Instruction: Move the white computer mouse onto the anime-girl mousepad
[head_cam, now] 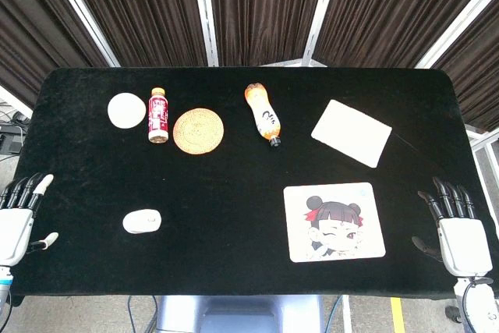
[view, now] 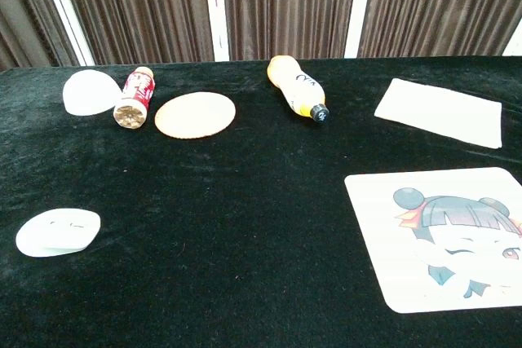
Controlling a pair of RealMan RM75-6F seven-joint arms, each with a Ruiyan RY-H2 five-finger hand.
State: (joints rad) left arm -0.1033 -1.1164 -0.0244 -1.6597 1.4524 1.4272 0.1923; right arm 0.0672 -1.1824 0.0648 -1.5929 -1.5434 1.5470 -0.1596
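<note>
Here, from left to right: my left robot hand (head_cam: 17,220) hovers at the desk's (head_cam: 234,193) near left edge, fingers spread, holding nothing. One white computer mouse (head_cam: 142,221) lies on the black cloth just beyond it, well apart from the one anime-girl mousepad (head_cam: 334,221) at the near right. Along the far side I count one white round disc (head_cam: 126,110), one red-labelled bottle (head_cam: 158,115) lying beside it, one woven round coaster (head_cam: 199,131), one orange bottle (head_cam: 263,115) lying with its dark cap toward me, and one plain white pad (head_cam: 352,132). That makes two bottles and two pads in all. My right robot hand (head_cam: 456,228) hovers at the near right edge, fingers apart and empty, just beside the mousepad.
</note>
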